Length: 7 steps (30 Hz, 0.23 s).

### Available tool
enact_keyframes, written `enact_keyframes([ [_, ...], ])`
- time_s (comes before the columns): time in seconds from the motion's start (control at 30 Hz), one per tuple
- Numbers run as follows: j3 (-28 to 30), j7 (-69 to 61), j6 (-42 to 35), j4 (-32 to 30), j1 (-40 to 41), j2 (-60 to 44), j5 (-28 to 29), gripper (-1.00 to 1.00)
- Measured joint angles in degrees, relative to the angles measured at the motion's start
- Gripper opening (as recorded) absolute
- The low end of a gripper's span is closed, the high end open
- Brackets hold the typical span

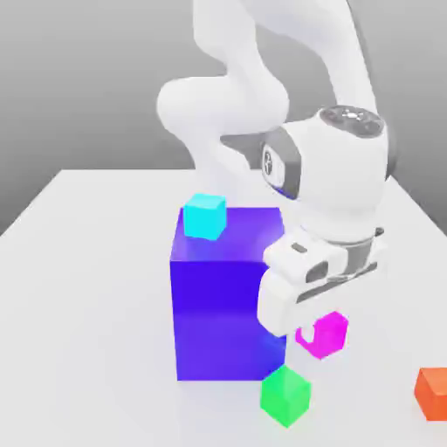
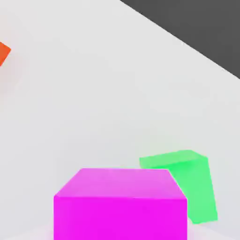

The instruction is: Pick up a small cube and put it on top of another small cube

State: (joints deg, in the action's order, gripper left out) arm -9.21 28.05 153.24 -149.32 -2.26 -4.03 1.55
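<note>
Claw: closing on the small magenta cube, its jaws bearing on the sides; a pale fingertip is showing against the cube in the exterior view.
Small magenta cube: sitting in the claw's grip, beneath the hand, just beside the big block on the exterior view's right; in the hand view it is looming close, one face and the top showing. Whether it is touching the bench, one cannot tell.
Big blue-violet block: standing upright on the bench, well in from the edge on the exterior view's left.
Small cyan cube: resting on top of the block, toward the top's edge on the exterior view's left.
Small green cube: lying on the bench near the block's front corner on the exterior view's right, turned at an angle to the block.
Orange-red cube: lying on the bench apart from the others, toward the exterior view's right; the picture border is cutting it off.
Arm: reaching over from beyond the block, the hand hanging tilted above the magenta cube.
</note>
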Motion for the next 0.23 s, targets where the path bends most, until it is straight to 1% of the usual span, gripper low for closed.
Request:
enact_keyframes([
  [0.1,1.0,1.1,5.0,0.5,-0.6,-5.6,2.2,-1.00],
  [0.13,1.5,1.7,6.8,0.6,-0.9,-7.5,3.1,1.00],
  [0.23,1.5,1.7,6.8,0.6,-0.9,-7.5,3.1,1.00],
])
